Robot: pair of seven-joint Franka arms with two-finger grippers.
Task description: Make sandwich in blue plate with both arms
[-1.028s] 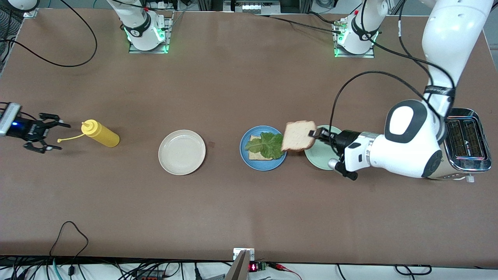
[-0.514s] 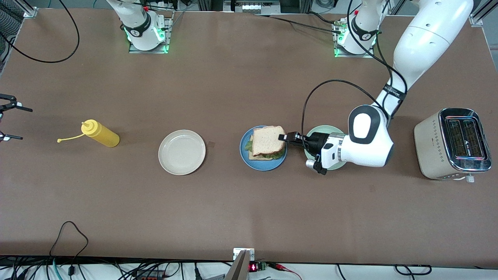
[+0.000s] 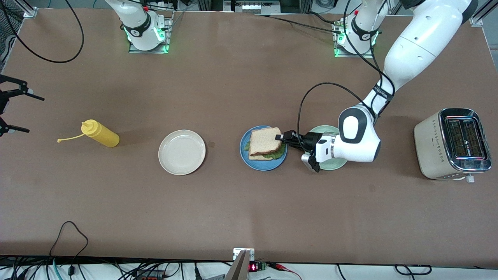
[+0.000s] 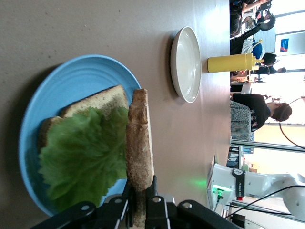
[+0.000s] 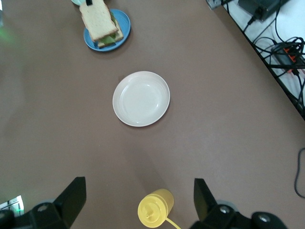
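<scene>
Sandwich [image 3: 264, 144] sits in the blue plate [image 3: 263, 165]: bottom slice, lettuce [image 4: 83, 155], top slice [image 3: 265, 140] tilted over it. My left gripper [image 3: 283, 137] is clamped on the edge of that top slice, one side down on the lettuce, the gripped side raised. Pale green plate [image 3: 335, 165] is just beside the blue one, under my left wrist. Beige plate [image 3: 181, 152] and yellow squeeze bottle [image 3: 100, 133] lie toward the right arm's end. My right gripper [image 3: 7, 105] is moving high above there, fingers wide apart. Toaster [image 3: 453, 143] is at the left arm's end.
</scene>
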